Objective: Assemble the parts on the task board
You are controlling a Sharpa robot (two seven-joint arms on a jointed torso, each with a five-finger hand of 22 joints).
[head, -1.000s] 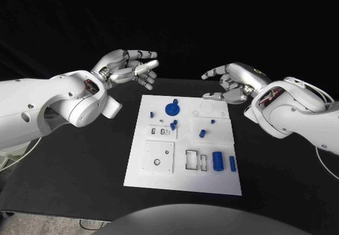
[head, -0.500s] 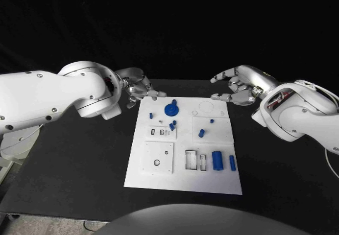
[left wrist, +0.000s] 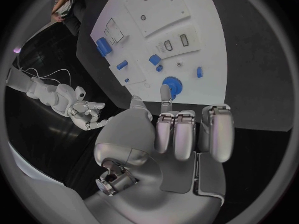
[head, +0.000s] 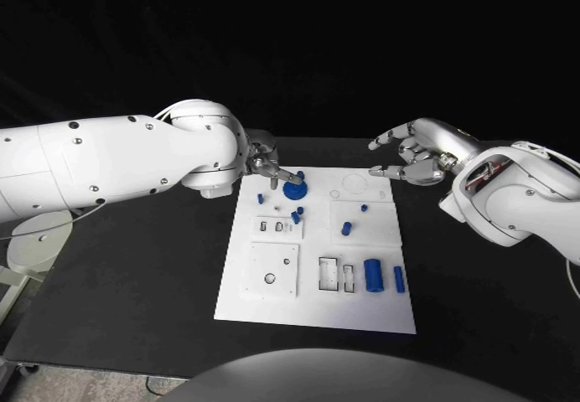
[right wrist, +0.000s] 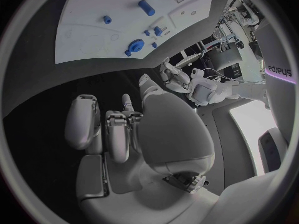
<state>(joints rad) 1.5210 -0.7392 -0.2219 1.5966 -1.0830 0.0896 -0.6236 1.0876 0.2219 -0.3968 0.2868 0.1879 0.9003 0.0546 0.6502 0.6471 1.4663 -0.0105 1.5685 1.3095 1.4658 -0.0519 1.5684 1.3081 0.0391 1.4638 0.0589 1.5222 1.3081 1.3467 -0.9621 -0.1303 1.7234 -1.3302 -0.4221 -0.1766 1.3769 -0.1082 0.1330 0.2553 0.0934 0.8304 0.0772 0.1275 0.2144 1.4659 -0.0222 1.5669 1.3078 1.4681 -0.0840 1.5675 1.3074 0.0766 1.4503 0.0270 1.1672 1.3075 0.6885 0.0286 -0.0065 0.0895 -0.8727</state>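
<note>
My left robot hand (head: 268, 167) swung down to blue gear (head: 295, 188) on task board (head: 317, 311), fingers apart, holding nothing; grasp likely next. Right robot hand (head: 415, 152) hovers beside board's far corner, open, empty.

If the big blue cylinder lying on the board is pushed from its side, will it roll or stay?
The cylinder lies on its round side, so it would probably roll. It looks stiff and light. The flat white board likely gives little grip.

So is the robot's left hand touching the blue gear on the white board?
Cannot tell. In the left wrist view a fingertip overlaps the blue gear, but no view shows contact or gap plainly.
</note>
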